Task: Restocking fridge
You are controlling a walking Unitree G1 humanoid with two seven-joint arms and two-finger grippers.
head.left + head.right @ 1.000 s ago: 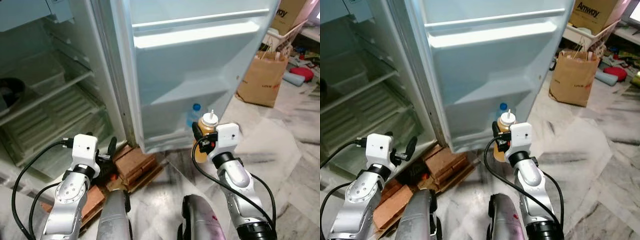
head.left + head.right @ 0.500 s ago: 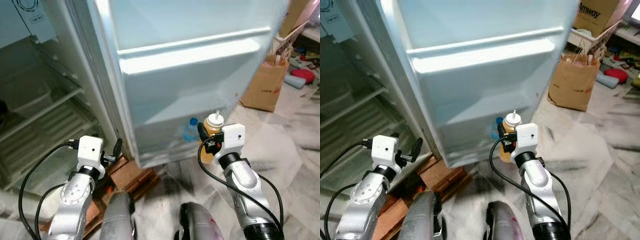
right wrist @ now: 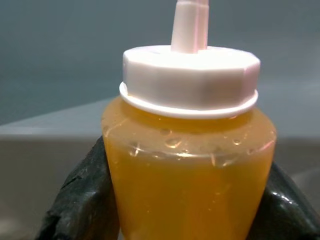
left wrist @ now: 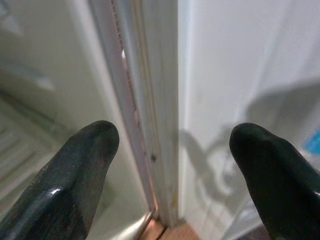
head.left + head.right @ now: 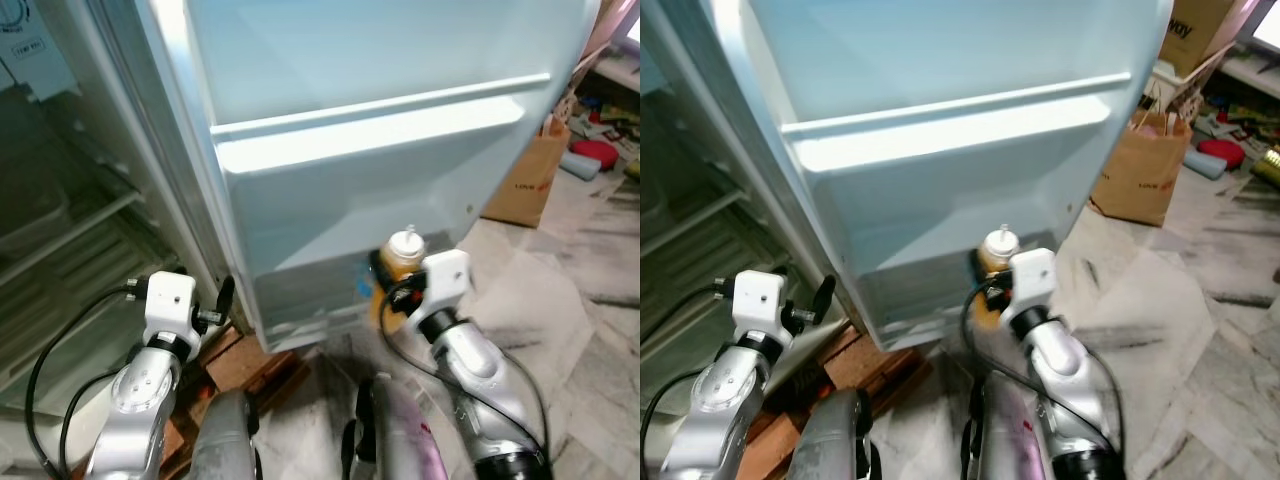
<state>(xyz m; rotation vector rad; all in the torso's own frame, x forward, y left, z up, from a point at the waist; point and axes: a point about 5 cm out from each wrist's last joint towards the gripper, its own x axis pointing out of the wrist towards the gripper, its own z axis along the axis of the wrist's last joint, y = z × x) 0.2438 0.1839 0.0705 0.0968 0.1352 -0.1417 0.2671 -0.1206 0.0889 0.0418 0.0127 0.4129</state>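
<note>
My right gripper [image 5: 392, 290] is shut on a squeeze bottle of amber liquid [image 5: 399, 262] with a white nozzle cap [image 3: 190, 75]. It holds the bottle upright just in front of the lowest shelf of the open fridge door [image 5: 380, 130]. A blue-capped bottle [image 5: 362, 288] stands in that low door shelf, half hidden behind the amber one. My left gripper [image 5: 222, 300] is open and empty, low by the door's hinge edge [image 4: 150, 125]. The fridge's inside [image 5: 60, 230] with its shelves lies to the left.
Reddish wooden blocks [image 5: 240, 365] lie under the fridge front. A brown paper bag [image 5: 528, 180] and clutter stand on the marble floor [image 5: 570, 330] to the right. A cardboard box [image 5: 1192, 35] sits at the upper right.
The camera has come closer to the door, which now fills more of the picture. My right gripper has carried the amber bottle over to the low door shelf, covering the blue-capped bottle.
</note>
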